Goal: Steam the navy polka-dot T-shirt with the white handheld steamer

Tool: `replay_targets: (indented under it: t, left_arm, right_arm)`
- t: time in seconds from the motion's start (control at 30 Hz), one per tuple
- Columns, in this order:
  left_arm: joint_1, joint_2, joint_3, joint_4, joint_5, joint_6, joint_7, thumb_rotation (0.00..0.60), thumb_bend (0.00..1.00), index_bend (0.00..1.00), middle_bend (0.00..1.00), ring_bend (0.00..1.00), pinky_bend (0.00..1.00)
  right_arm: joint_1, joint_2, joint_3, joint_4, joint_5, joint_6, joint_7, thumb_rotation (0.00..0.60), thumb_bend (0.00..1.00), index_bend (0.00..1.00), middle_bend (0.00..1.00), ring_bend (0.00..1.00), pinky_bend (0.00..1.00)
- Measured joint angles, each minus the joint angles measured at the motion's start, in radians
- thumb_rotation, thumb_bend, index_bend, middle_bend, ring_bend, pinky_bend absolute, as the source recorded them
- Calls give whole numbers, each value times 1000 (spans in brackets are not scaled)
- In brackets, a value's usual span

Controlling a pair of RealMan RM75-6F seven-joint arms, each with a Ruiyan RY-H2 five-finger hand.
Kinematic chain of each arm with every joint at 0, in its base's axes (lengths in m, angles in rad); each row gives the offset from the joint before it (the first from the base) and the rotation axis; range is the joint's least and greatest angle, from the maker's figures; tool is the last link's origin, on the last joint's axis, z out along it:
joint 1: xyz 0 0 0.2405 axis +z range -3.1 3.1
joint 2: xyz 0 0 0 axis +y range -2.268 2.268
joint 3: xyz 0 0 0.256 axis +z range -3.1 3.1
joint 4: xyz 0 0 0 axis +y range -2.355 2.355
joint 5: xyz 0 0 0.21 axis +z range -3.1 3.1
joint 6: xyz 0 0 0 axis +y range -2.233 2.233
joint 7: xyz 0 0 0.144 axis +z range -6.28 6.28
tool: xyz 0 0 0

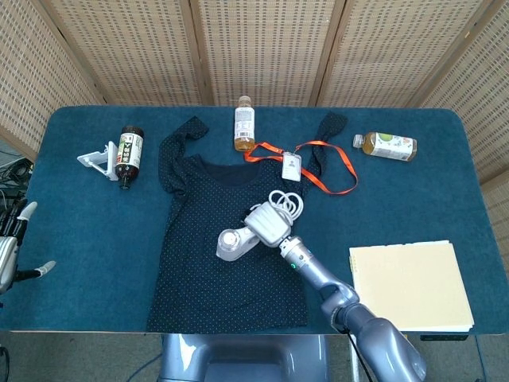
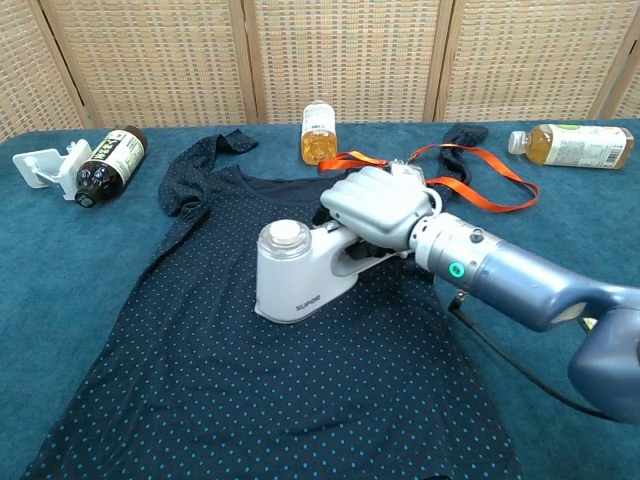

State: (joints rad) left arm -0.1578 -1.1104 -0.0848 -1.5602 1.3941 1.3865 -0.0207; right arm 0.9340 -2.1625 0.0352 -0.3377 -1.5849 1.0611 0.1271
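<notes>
The navy polka-dot T-shirt (image 1: pixel 203 263) (image 2: pixel 220 370) lies flat in the middle of the blue table, collar toward the far side. My right hand (image 1: pixel 267 222) (image 2: pixel 375 206) grips the handle of the white handheld steamer (image 1: pixel 235 241) (image 2: pixel 292 272), whose head rests on the shirt's chest area. Its white cord (image 1: pixel 288 202) lies coiled behind the hand. My left hand (image 1: pixel 12 251) hangs off the table's left edge, fingers apart and holding nothing.
An amber bottle (image 1: pixel 244 123) lies past the collar, and an orange lanyard with a badge (image 1: pixel 306 165) is beside it. A dark bottle (image 1: pixel 129 151) and white clip (image 1: pixel 95 159) sit far left. A green-label bottle (image 1: pixel 386 146) lies far right. A yellow folder (image 1: pixel 409 285) is near right.
</notes>
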Motion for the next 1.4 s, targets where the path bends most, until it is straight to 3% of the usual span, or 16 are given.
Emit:
replay_targets:
  t: [0.3, 0.57, 0.97, 1.4]
  left_arm:
    - [2, -1, 1, -10, 8, 10, 12, 600, 0, 0, 0, 0, 0]
    - [4, -2, 2, -10, 6, 12, 13, 600, 0, 0, 0, 0, 0]
    - [6, -2, 3, -9, 8, 13, 10, 600, 0, 0, 0, 0, 0]
    - [3, 1, 3, -8, 13, 12, 4, 600, 0, 0, 0, 0, 0]
  right_arm:
    - [-81, 76, -43, 53, -17, 6, 41, 600, 1000, 825, 675, 767, 969]
    - [-107, 99, -47, 74, -10, -20, 83, 600, 1000, 824, 675, 767, 968]
    - [-83, 76, -58, 4, -34, 1, 101, 600, 1000, 824, 675, 767, 969]
    - [-54, 44, -81, -126, -84, 54, 34, 600, 1000, 824, 675, 768, 969]
